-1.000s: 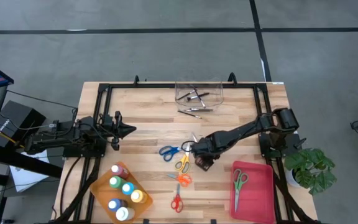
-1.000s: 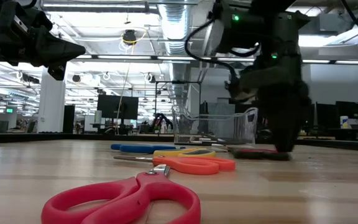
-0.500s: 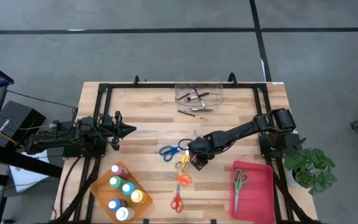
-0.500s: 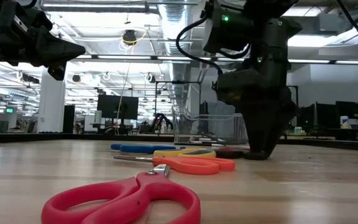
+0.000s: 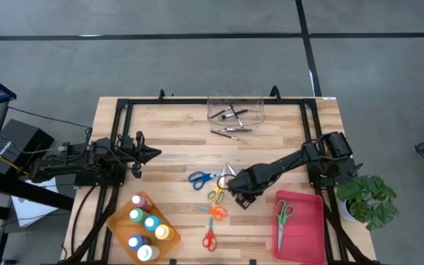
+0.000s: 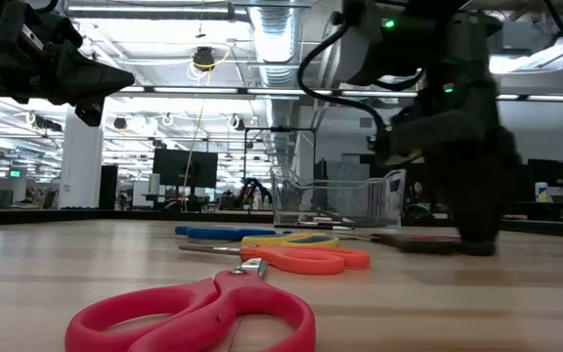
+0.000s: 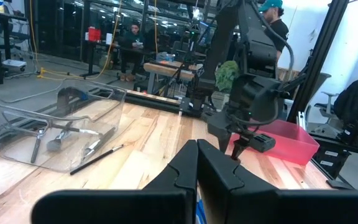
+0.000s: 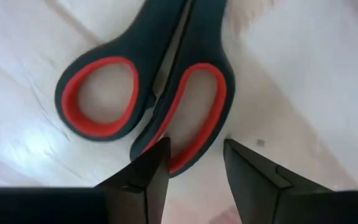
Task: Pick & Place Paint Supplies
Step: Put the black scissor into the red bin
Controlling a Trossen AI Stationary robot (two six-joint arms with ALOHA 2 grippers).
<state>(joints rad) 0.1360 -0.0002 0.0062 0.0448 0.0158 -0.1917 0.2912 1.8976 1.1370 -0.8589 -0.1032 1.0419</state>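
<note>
The right end effector [image 5: 240, 193] is low over the bench [image 5: 175, 147], fingers spread above the dark scissors with red-lined handles [image 8: 148, 99]. One finger [image 8: 145, 177] overlaps a handle loop's edge; whether it touches cannot be told. These scissors lie just beside the yellow scissors [image 5: 216, 193], between them and the pink tray [image 5: 300, 228]. The blue scissors [image 5: 201, 179], orange scissors [image 5: 215, 212] and red scissors [image 5: 208, 239] lie near them. The left end effector [image 5: 153, 153] is pressed together, well apart from them.
</note>
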